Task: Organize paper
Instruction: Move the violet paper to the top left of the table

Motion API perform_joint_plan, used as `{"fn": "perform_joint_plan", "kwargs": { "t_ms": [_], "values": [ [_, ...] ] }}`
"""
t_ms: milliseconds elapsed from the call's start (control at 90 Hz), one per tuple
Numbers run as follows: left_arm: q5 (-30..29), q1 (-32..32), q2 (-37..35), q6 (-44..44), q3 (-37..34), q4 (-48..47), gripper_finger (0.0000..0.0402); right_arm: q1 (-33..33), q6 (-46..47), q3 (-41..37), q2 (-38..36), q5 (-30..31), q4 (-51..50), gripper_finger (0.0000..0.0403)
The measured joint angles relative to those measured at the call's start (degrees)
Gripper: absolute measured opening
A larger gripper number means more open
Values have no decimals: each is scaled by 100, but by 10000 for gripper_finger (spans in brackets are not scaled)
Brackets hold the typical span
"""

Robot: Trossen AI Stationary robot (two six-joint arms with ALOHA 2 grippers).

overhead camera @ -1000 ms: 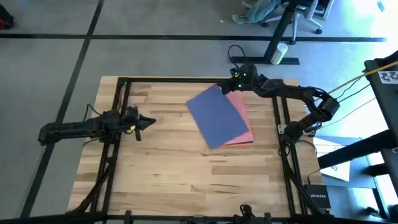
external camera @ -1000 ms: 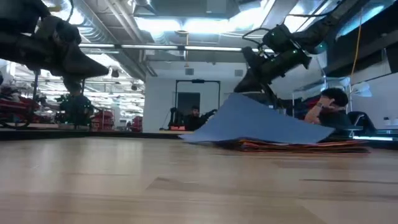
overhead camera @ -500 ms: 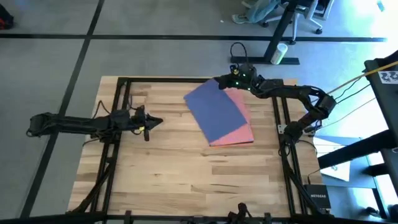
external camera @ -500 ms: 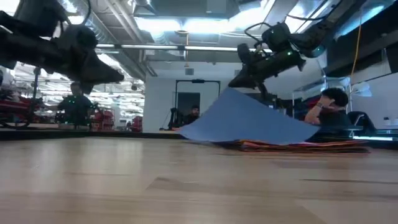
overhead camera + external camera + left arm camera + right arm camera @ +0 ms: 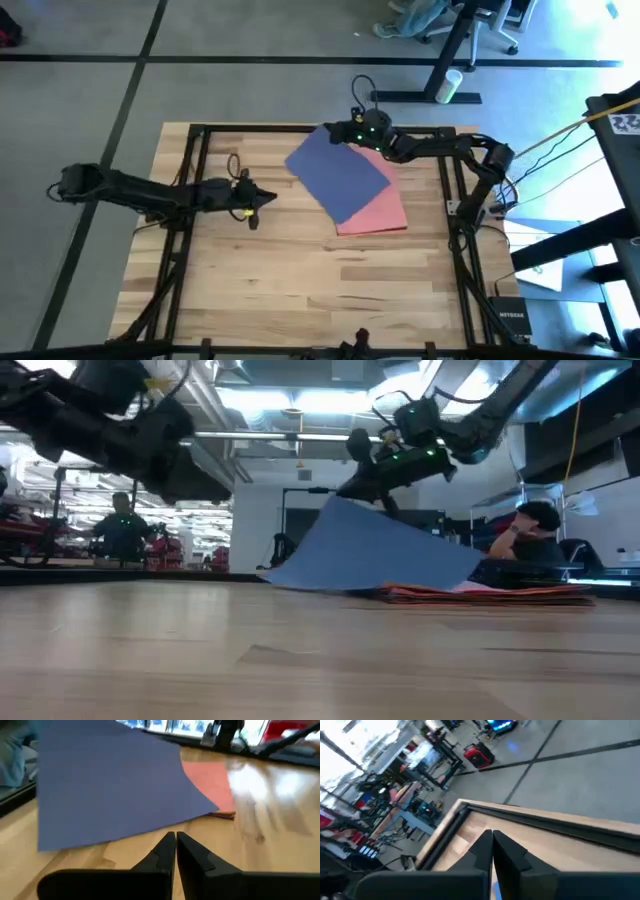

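Thin matte blue paper sheet [image 5: 337, 172] sits atop a pink/orange stack [image 5: 385, 208] at table's far right. Right gripper [image 5: 333, 132] pinches its far corner, lifted. Light, floppy, slides easily; grip at corner/edge. Low view shows the lift; high view doesn't. Left gripper [image 5: 267, 197] closed, empty, mid-table.

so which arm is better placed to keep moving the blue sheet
Right. Its pincer is shut on the blue sheet's raised far corner, lifting it off the pink sheet. The left pincer hangs shut, short of the stack.
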Motion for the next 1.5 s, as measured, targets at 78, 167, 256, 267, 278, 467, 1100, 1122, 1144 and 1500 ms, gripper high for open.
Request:
{"fn": "perform_joint_plan", "kwargs": {
  "t_ms": [78,167,256,267,278,467,1100,1122,1144,1500],
  "values": [
    [-193,-62,420,130,240,0,0,30,-154,354,111,-76,-355,0],
    [-350,-128,903,221,488,47,0,64,-326,692,194,-115,-701,0],
    [-393,-156,1416,264,695,369,0,61,-448,900,209,-114,-856,0],
    [-395,-160,1481,264,719,396,0,61,-450,917,209,-114,-865,0],
    [-397,-167,1547,264,742,422,0,61,-454,933,209,-115,-874,0],
    [-806,-166,2564,283,1205,805,0,61,-579,1021,209,-304,-982,0],
    [-1079,-508,4498,463,2228,999,0,45,-1167,1023,209,-607,-1405,64],
    [-1077,-509,4542,463,2250,996,0,46,-1224,1023,209,-632,-1404,65],
    [-1077,-504,4594,463,2273,995,0,48,-1294,1023,209,-661,-1411,65],
    [-1162,-546,5022,523,2525,634,0,46,-1973,1025,196,-1083,-1941,6]
  ]
}}
